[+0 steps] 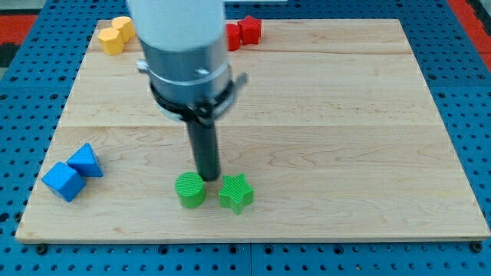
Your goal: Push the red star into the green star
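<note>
The red star (249,29) lies at the view's top edge of the wooden board, just right of the arm's body. A second red block (232,36) touches its left side, partly hidden by the arm. The green star (236,192) lies near the view's bottom edge, at centre. A green cylinder (190,189) stands just left of it. My tip (208,179) rests on the board between the green cylinder and the green star, slightly above them, close to both.
Two yellow blocks (116,34) sit at the top left corner. A blue cube (62,181) and a blue triangular block (84,160) sit at the bottom left. The wooden board (345,138) lies on a blue pegboard surface.
</note>
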`<state>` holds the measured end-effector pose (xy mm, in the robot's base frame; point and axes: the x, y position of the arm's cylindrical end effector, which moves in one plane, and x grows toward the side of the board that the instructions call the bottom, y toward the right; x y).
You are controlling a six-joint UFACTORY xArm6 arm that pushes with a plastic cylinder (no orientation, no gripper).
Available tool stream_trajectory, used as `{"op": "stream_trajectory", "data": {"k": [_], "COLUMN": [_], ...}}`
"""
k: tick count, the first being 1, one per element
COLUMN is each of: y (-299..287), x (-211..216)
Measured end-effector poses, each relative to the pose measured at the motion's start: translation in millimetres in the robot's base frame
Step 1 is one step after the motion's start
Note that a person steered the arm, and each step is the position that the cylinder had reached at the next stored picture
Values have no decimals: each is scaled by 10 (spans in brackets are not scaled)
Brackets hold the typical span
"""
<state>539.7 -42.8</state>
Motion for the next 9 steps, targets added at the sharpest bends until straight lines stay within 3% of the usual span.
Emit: {"op": "stream_trajectory", "data": {"k": [2, 4, 5, 7, 9], "y": [298, 1547, 1814, 1286, 608], "x": [-820, -1535, -2318, -3481, -3357]}}
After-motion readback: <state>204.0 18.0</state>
